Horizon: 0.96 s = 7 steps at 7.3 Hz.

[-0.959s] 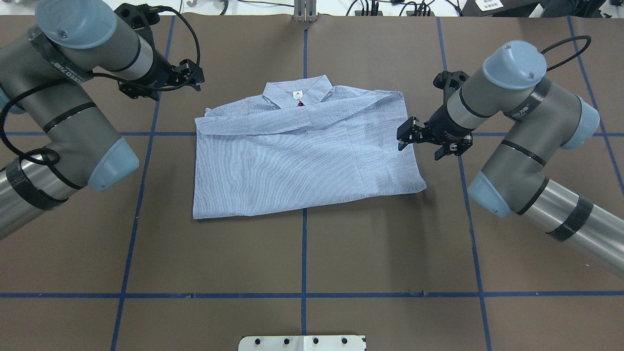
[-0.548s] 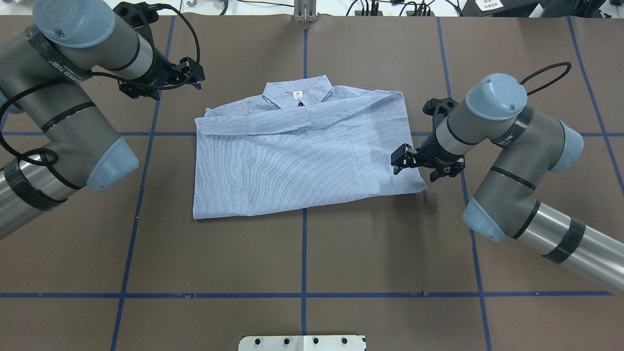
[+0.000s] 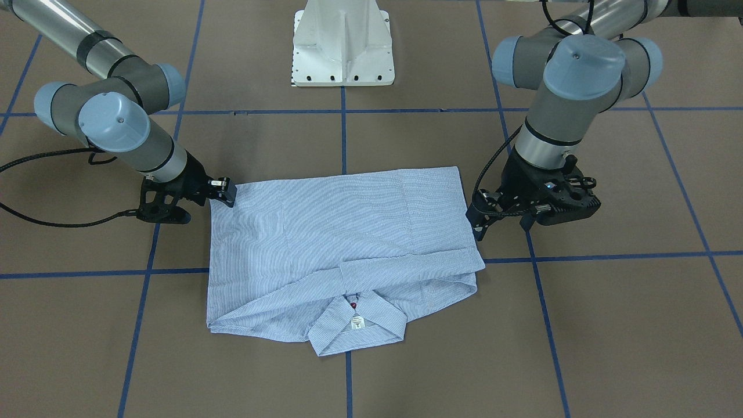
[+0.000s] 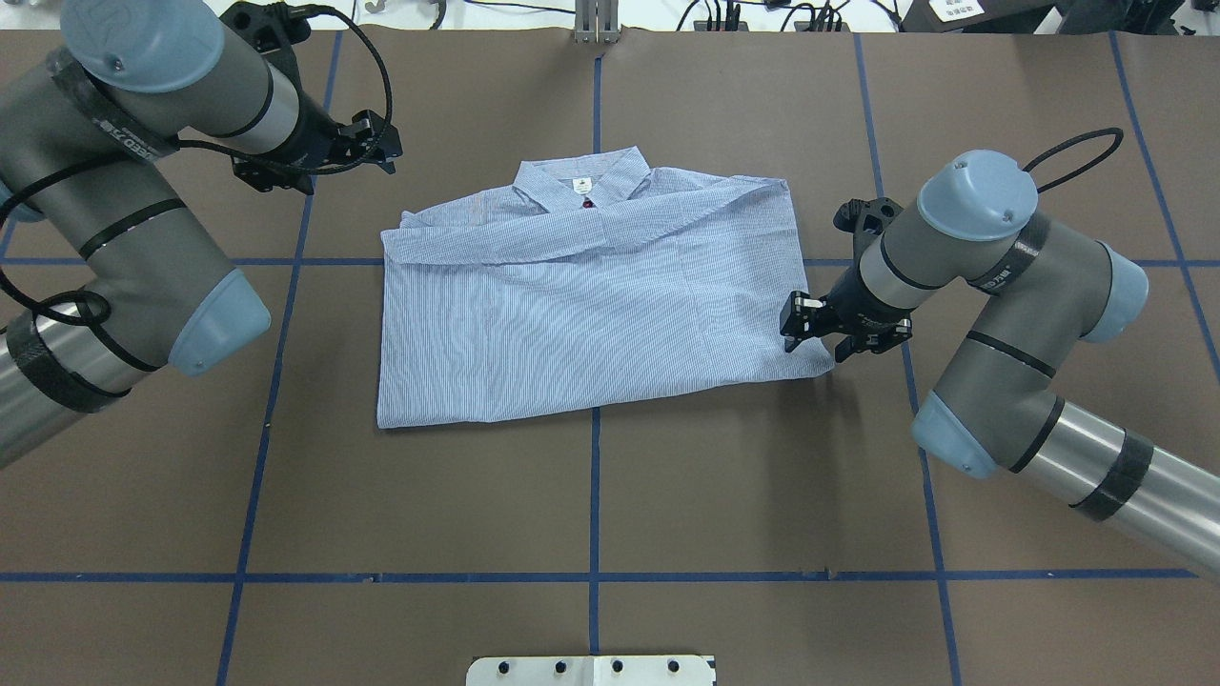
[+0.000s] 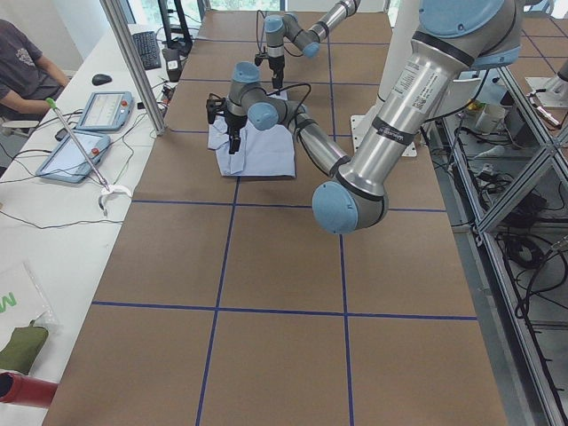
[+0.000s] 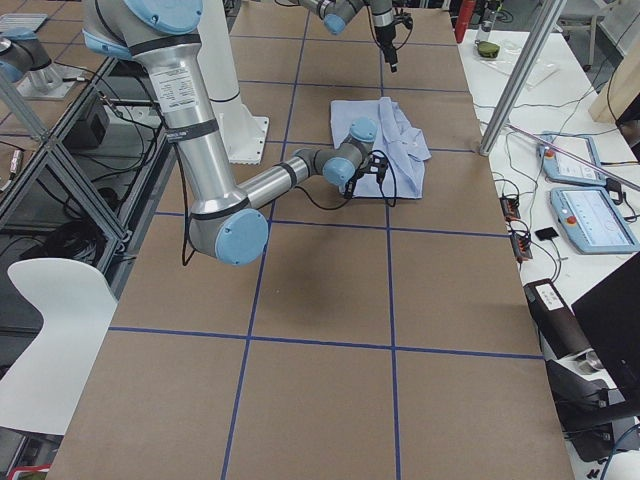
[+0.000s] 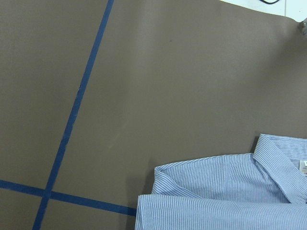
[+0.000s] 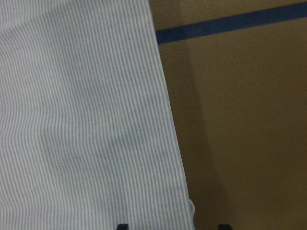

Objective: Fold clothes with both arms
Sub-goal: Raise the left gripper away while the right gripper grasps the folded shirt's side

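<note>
The shirt is lying folded flat on the table straight out from the pedestal base, collar pointing away from it, the right gripper straddling its base-side corner, fingers apart, the left gripper hovering spread off the far shoulder.

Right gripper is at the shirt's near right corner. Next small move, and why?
Probably close the right gripper on that corner of the shirt: the right wrist view shows its jaws apart, straddling the shirt's edge. The left gripper hangs beyond the shirt's far left corner, off it.
</note>
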Each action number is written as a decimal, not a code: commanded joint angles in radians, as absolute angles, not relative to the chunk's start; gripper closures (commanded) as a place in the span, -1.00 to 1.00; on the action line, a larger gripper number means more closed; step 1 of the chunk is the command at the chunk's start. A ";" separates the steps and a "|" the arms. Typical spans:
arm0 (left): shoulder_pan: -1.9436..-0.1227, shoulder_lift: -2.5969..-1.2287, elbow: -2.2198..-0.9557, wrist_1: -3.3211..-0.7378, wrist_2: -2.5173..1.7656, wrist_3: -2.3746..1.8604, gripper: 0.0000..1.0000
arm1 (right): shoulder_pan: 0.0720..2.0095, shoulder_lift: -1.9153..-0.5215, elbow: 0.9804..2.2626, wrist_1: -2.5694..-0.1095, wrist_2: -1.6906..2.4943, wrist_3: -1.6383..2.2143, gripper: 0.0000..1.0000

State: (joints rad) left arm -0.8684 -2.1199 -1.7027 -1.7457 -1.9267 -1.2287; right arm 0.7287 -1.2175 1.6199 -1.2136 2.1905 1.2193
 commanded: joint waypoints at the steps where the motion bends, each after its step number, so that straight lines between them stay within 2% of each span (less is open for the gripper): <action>1: -0.868 -2.120 -1.703 -1.746 -1.925 -1.229 -1.00 | 0.727 -1.216 1.620 -1.212 2.191 1.219 -0.23; 2: -0.870 -2.120 -1.703 -1.746 -1.922 -1.229 -1.00 | 0.729 -1.219 1.621 -1.209 2.191 1.221 0.20; 3: -0.874 -2.120 -1.703 -1.746 -1.922 -1.229 -1.00 | 0.730 -1.221 1.624 -1.206 2.189 1.221 0.81; 4: -0.879 -2.120 -1.701 -1.746 -1.921 -1.229 -1.00 | 0.730 -1.227 1.643 -1.206 2.191 1.221 1.00; 7: -0.880 -2.121 -1.703 -1.746 -1.922 -1.229 -1.00 | 0.730 -1.307 1.745 -1.212 2.209 1.221 1.00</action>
